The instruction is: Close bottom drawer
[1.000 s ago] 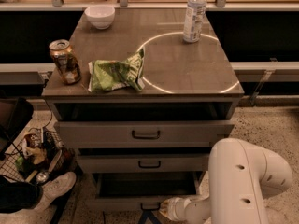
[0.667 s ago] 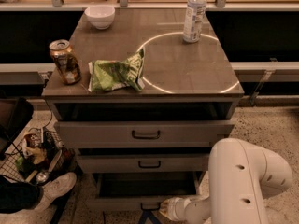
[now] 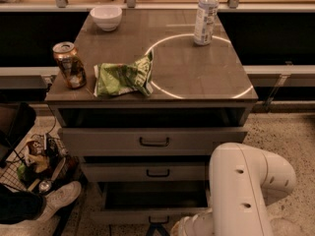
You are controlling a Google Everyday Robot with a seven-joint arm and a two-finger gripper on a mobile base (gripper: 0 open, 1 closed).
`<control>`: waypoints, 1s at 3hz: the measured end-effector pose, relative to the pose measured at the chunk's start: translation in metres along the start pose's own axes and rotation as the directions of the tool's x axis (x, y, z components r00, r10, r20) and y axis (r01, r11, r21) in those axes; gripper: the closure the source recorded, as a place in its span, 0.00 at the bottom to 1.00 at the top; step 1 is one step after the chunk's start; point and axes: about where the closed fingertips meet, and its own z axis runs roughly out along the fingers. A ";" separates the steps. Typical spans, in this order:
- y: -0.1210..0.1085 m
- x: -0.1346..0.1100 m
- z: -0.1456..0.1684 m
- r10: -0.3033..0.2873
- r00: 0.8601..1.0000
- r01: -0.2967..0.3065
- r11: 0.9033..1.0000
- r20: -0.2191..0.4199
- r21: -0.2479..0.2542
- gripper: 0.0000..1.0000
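Note:
The bottom drawer (image 3: 153, 214) is the lowest of three in the grey cabinet (image 3: 152, 141). It stands pulled out, and its dark inside shows behind the grey front panel. My white arm (image 3: 241, 191) comes in from the lower right. Its wrist bends left to the drawer front at the picture's bottom edge. The gripper (image 3: 158, 227) sits by the right part of the front panel, mostly cut off by the frame edge. The two upper drawers, each with a black loop handle (image 3: 154, 142), are pulled out slightly.
On the cabinet top are a white bowl (image 3: 107, 16), a water bottle (image 3: 205, 14), a soda can (image 3: 69, 65) and a green chip bag (image 3: 124, 77). A wire basket of clutter (image 3: 34, 159) and a person's white shoe (image 3: 59, 197) are on the floor at left.

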 end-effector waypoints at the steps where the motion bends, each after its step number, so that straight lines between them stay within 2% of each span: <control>1: 0.007 0.010 0.005 0.019 1.000 -0.019 1.000 -0.001 -0.009 1.00; 2: -0.014 -0.004 0.015 0.007 0.999 -0.009 0.999 0.049 0.040 1.00; 3: -0.051 -0.033 0.025 -0.033 0.995 0.024 0.995 0.094 0.094 1.00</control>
